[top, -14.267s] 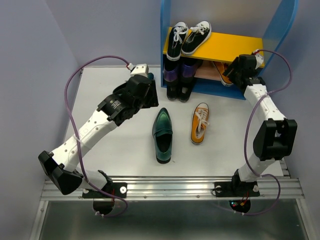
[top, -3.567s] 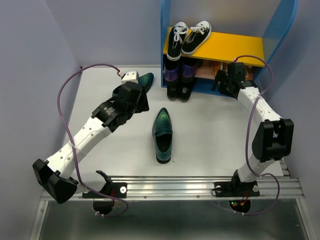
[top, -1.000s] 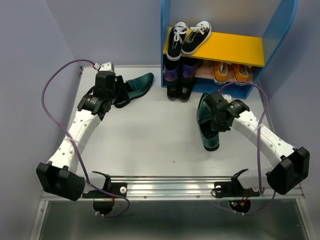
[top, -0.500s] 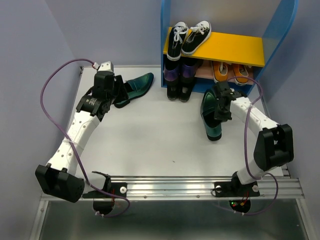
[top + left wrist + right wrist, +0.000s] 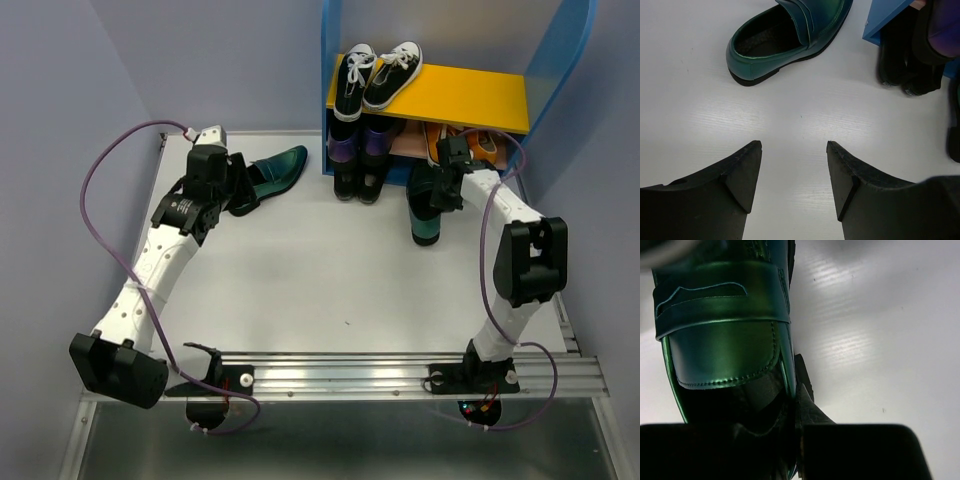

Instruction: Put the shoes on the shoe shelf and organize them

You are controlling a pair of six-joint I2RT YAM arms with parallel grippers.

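Note:
One shiny dark green loafer [image 5: 276, 169] lies on the table left of the shoe shelf [image 5: 470, 95]. My left gripper [image 5: 238, 190] hovers just short of its heel, open and empty [image 5: 794, 150], with the loafer [image 5: 790, 40] ahead of the fingertips. The second green loafer [image 5: 425, 212] hangs in front of the shelf's lower board, toe pointing away from me. My right gripper [image 5: 447, 185] is shut on its side wall [image 5: 799, 407]; the loafer's strap [image 5: 722, 320] fills that view. Two orange sneakers [image 5: 480, 146] sit on the lower board. Black shoes [image 5: 358, 185] stand at the shelf's lower left.
Black sneakers with white laces [image 5: 380, 75] rest on the left of the yellow upper board. Purple shoes [image 5: 360, 148] sit above the black ones. The shelf's blue side [image 5: 890, 15] is close on the left gripper's right. Grey walls enclose the table at left and back.
My right arm has carried the green loafer away from me, up to the front of the shelf's lower tier. The left arm has moved sideways; its loafer has not moved.

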